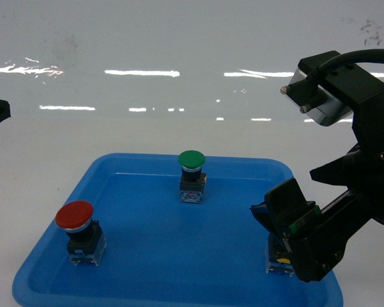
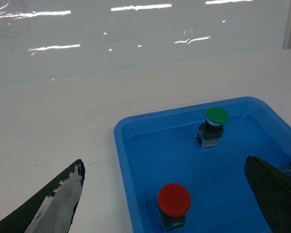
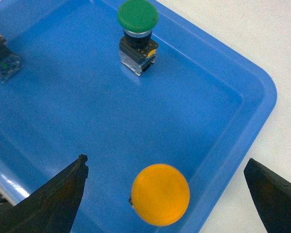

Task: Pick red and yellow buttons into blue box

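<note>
**Right tool poised over the yellow button**

The right tool (image 1: 294, 240) hangs with its jaws spread wide, nothing between them. From the wrist view the yellow button (image 3: 160, 194) sits directly below, centred in the gap, upright near the right edge of the shallow blue tray (image 1: 147, 163). This arm is clearly the nearer one.

The left tool (image 2: 165, 204), also spread apart and empty, hovers high off to the tray's left. The blue box is not in view.
</note>
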{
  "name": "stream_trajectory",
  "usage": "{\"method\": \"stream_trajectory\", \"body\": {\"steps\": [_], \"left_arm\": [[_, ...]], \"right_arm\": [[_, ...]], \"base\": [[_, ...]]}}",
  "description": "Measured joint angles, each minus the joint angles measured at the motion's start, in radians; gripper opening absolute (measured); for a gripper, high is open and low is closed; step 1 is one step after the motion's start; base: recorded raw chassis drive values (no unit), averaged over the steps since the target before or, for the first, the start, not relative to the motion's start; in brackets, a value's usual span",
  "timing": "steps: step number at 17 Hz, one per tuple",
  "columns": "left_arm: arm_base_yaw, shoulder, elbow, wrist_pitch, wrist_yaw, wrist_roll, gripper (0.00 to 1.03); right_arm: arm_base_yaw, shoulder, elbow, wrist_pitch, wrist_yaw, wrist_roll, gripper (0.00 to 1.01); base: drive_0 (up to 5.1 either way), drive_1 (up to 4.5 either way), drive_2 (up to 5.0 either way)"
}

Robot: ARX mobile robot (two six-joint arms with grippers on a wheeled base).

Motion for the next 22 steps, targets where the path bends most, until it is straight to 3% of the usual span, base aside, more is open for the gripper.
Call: {"method": "stream_trajectory", "body": {"steps": [12,17,18,22], "left_arm": [[0.0,0.0,0.0,0.0,0.0,0.0,0.98],[0.0,0.0,0.0,0.0,0.0,0.0,0.98],[0.0,0.0,0.0,0.0,0.0,0.0,0.98],[0.0,0.0,0.0,0.0,0.0,0.0,0.98]], "right_arm": [[0.036,0.203,-0.039,0.159,0.083,-0.013,0.98],[0.056,0.28,-0.029,0.279,0.103,-0.013,0.98],[0.065,0.282,-0.029,0.289,0.105,-0.013,0.95],[0.089,0.291,-0.039,0.296,0.13,-0.013,0.53]], "base": [[0.0,0.0,0.0],[0.0,0.0,0.0],[0.0,0.0,0.0],[0.0,0.0,0.0]]}}
